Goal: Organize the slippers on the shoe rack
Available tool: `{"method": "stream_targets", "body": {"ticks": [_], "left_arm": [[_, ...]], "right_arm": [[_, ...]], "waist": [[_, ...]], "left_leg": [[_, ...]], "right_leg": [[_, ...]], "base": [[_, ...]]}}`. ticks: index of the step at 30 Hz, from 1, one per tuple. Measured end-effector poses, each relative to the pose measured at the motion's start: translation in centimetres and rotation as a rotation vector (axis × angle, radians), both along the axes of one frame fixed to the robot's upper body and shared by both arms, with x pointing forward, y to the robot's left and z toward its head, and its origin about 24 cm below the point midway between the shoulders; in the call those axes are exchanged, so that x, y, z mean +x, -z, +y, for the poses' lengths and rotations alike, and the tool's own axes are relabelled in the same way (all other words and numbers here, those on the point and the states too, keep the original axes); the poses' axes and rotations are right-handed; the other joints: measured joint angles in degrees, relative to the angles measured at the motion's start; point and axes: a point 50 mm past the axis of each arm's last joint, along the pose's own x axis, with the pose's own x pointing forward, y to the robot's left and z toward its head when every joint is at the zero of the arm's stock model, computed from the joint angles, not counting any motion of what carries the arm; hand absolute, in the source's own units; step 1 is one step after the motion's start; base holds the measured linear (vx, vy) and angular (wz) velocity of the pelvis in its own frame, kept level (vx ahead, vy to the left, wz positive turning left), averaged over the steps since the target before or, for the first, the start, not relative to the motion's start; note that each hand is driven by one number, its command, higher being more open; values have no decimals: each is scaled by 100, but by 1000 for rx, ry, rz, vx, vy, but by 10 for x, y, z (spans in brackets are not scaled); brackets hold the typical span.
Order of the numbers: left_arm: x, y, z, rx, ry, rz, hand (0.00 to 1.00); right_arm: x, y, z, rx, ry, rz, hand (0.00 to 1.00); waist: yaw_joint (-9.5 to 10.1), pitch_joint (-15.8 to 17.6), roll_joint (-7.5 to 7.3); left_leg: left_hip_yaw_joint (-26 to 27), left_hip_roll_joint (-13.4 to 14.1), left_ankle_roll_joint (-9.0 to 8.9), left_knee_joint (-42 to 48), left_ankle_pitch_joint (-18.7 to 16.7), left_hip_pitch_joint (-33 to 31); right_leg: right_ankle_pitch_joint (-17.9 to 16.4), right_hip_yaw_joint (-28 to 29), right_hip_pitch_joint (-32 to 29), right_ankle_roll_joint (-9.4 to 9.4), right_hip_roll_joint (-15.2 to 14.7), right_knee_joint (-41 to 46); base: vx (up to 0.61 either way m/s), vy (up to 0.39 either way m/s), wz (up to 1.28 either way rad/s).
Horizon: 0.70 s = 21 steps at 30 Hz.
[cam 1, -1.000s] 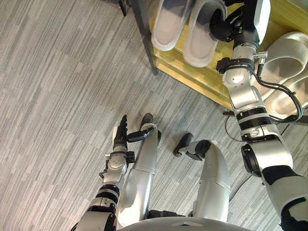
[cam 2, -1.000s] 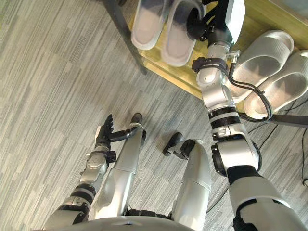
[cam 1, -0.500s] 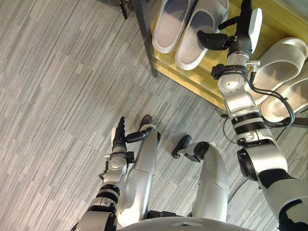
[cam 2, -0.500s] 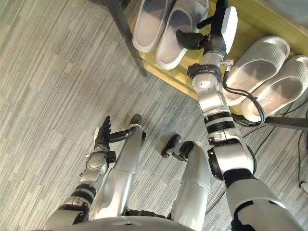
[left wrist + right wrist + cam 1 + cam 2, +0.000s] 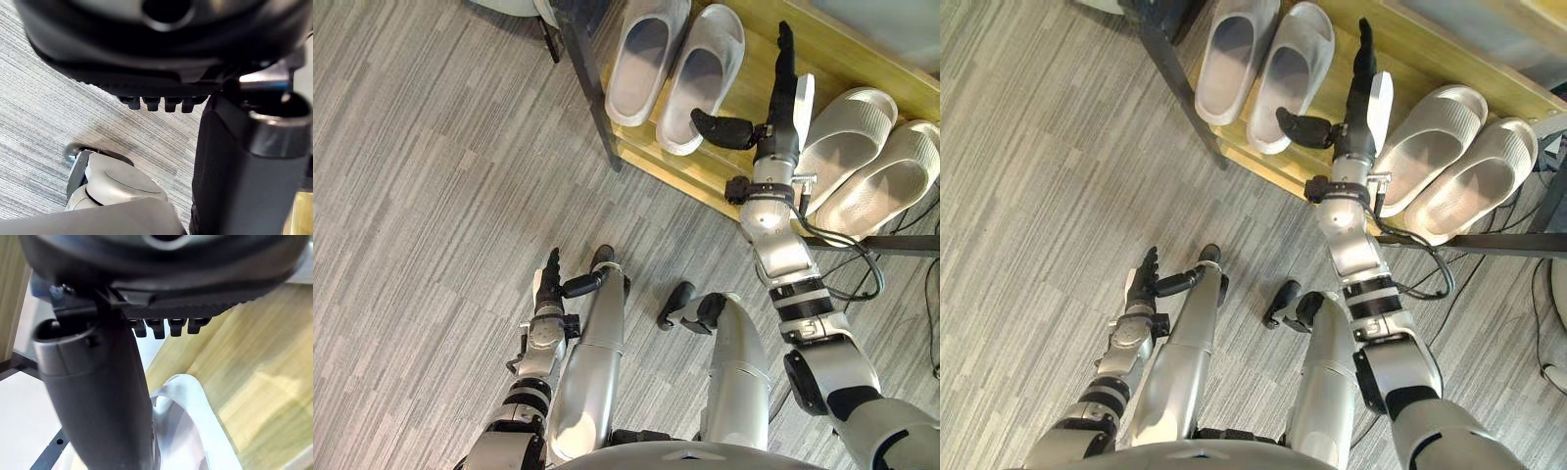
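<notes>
rack (image 5: 1430, 49): runs off the top and right edges | left pair (image 5: 646, 59): one far tip cut by the top edge | right pair (image 5: 847, 147): one near end behind the right arm (image 5: 773, 230), other clipped at the side | slipper (image 5: 188, 431): close and blurry, half behind right hand (image 5: 98, 396), can't tell which pair

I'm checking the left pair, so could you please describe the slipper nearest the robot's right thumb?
The slipper is a pale grey slide, seemingly moulded foam or rubber, with a broad strap across the front and a dished footbed. It lies sole down on the wooden shelf, toe away from the robot, heel at the front edge, close beside its twin. The open right hand stands next to it; the thumb tip overlaps its heel side, though contact cannot be told.
</notes>
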Motion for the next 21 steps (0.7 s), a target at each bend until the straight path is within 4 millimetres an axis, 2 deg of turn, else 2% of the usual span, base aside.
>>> {"method": "stream_targets", "body": {"ticks": [4, 6, 9, 14, 21], "left_arm": [[-1, 1, 1, -3, -8, 4, 100], [-1, 1, 1, -4, -9, 6, 100], [-3, 3, 2, -5, -11, 20, 100], [-4, 4, 4, -26, -21, 24, 100], [-5, 5, 5, -27, -24, 28, 100]], "right_arm": [[-12, 16, 8, 115, -46, 8, 100], [-16, 30, 15, 204, -79, 49, 100], [-23, 61, 28, 424, -220, 169, 100], [-24, 62, 35, 617, -403, 148, 100], [-16, 64, 45, 790, -550, 160, 100]], "waist": [[-16, 0, -1], [-26, 1, -2], [-27, 3, -6], [-29, 11, -21], [-37, 15, -29]], "left_leg": [[2, 3, 0, -22, 0, 11], [2, 5, 0, -38, 0, 47], [8, 31, 5, -94, -4, 172], [24, 51, 6, -113, -4, 194], [25, 48, 4, -181, -3, 302]], "right_leg": [[0, -1, 7, -1, 4, -13], [1, -3, 44, -1, 9, -31], [10, -5, 180, 17, 43, -116], [28, 3, 198, 49, 59, -141], [30, -13, 311, 46, 58, -198]], "base": [[47, 43, 0], [58, 46, 0], [42, 46, -3], [35, 52, -3], [48, 43, 1]]}}
